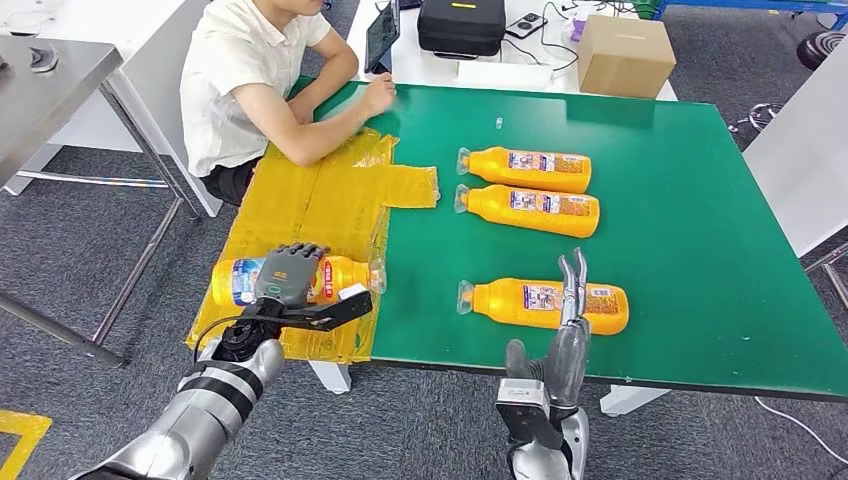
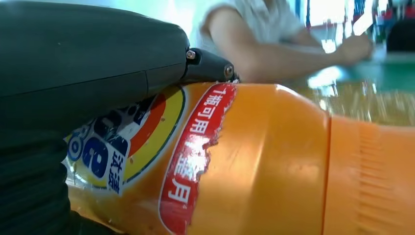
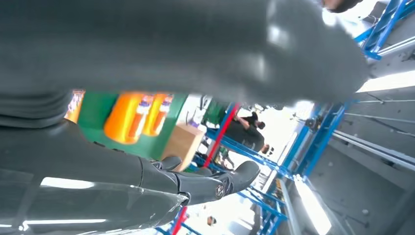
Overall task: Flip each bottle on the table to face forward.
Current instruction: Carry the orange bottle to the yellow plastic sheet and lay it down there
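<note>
Three orange bottles lie on their sides on the green table [image 1: 700,250], caps to the left: two close together at the back [image 1: 525,169] [image 1: 530,210] and one near the front edge [image 1: 530,304]. A fourth orange bottle [image 1: 335,275] lies on the yellow taped sheet [image 1: 320,195] at the table's left end. My left hand [image 1: 288,280] lies over it, fingers open across its label, not gripping it; up close its label [image 2: 191,166] shows beside my thumb [image 2: 98,54]. My right hand [image 1: 567,335] stands at the front edge, fingers straight up and open in front of the near bottle.
A person [image 1: 250,80] sits at the far left corner with a forearm resting on the table. A cardboard box [image 1: 625,55], a black case [image 1: 460,25] and a tablet [image 1: 382,35] stand behind the table. A grey table [image 1: 50,80] is at the left.
</note>
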{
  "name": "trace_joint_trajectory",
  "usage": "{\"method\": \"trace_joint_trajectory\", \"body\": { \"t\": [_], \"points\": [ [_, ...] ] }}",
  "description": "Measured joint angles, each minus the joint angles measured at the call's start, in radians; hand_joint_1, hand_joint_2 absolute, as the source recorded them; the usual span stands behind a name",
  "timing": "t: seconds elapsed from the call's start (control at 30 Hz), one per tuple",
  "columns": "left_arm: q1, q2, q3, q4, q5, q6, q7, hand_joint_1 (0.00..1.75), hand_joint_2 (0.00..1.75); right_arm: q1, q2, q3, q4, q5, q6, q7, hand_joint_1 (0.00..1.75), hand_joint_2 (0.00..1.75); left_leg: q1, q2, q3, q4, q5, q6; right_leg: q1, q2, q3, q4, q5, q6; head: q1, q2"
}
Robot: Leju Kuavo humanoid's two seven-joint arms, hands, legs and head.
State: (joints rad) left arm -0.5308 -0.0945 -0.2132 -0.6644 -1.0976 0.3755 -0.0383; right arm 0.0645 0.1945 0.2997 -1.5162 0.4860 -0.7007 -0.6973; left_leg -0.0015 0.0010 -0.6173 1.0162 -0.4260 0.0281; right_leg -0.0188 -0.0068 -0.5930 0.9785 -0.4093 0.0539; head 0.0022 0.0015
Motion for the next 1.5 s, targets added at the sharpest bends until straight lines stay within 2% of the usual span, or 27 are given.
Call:
{"method": "trace_joint_trajectory", "body": {
  "t": [0.2,0.33,0.5,0.7,1.13,1.2,1.33,1.47,1.5],
  "points": [
    [-0.050,0.001,0.006,0.049,0.143,-0.169,-0.100,0.00,1.75,-0.020,-0.018,0.044,0.037,-0.042,0.000,0.000,0.00,1.75,0.000,-0.001,0.000,0.000,0.000,0.000,0.000,0.000,0.000,0.000,0.000,0.000,0.000,0.000],
    [-0.062,0.001,0.019,0.056,0.257,-0.266,-0.178,0.00,1.75,-0.028,-0.027,0.062,0.053,-0.068,0.000,0.000,0.00,0.00,0.000,-0.001,0.000,0.000,0.000,0.000,0.000,-0.001,0.001,0.000,0.000,0.000,0.000,0.000],
    [-0.055,0.002,0.027,0.013,0.476,-0.500,-0.269,0.00,1.75,-0.039,-0.044,0.091,0.069,-0.127,0.000,0.000,0.00,0.00,0.000,-0.004,0.001,0.000,0.000,0.000,0.000,-0.003,0.002,0.000,0.000,0.000,0.000,0.000],
    [-0.033,0.011,-0.018,-0.043,0.564,-0.557,-0.271,0.00,1.75,-0.044,-0.056,0.106,0.081,-0.126,0.000,0.000,0.00,0.00,0.000,-0.004,0.001,0.000,0.000,0.000,0.000,-0.003,0.002,0.000,0.000,0.000,0.000,0.000],
    [0.071,0.027,-0.153,-0.266,0.653,-0.504,-0.291,0.00,1.75,-0.041,-0.067,0.105,0.089,-0.104,0.000,0.000,0.00,0.00,0.000,-0.004,0.000,0.000,0.000,0.000,0.000,-0.003,0.000,0.000,0.000,0.000,0.000,0.000],
    [0.085,0.028,-0.166,-0.298,0.649,-0.455,-0.291,0.00,1.75,-0.038,-0.067,0.103,0.089,-0.063,0.000,0.000,0.00,0.00,0.000,-0.004,0.000,0.000,0.000,0.000,0.000,-0.003,0.000,0.000,0.000,0.000,0.000,0.000],
    [0.147,0.011,-0.205,-0.426,0.634,-0.268,-0.288,0.00,1.75,-0.019,-0.062,0.060,0.105,0.195,0.000,0.000,0.00,0.00,0.000,-0.004,0.000,0.000,0.000,0.000,0.000,-0.003,0.000,0.000,0.000,0.000,0.000,0.000],
    [0.199,-0.009,-0.240,-0.532,0.628,-0.202,-0.280,0.00,1.75,-0.010,-0.061,0.013,0.125,0.302,0.000,0.002,0.00,1.75,0.000,-0.004,-0.001,0.000,0.000,0.000,0.000,-0.003,0.000,0.000,0.000,0.000,0.000,0.000],
    [0.210,-0.012,-0.244,-0.550,0.625,-0.178,-0.287,0.00,1.75,-0.007,-0.059,-0.003,0.129,0.353,0.000,0.008,0.00,1.75,0.000,-0.004,-0.001,0.000,0.000,0.000,0.000,-0.003,-0.001,-0.001,0.000,0.000,0.000,0.000]
  ]
}}
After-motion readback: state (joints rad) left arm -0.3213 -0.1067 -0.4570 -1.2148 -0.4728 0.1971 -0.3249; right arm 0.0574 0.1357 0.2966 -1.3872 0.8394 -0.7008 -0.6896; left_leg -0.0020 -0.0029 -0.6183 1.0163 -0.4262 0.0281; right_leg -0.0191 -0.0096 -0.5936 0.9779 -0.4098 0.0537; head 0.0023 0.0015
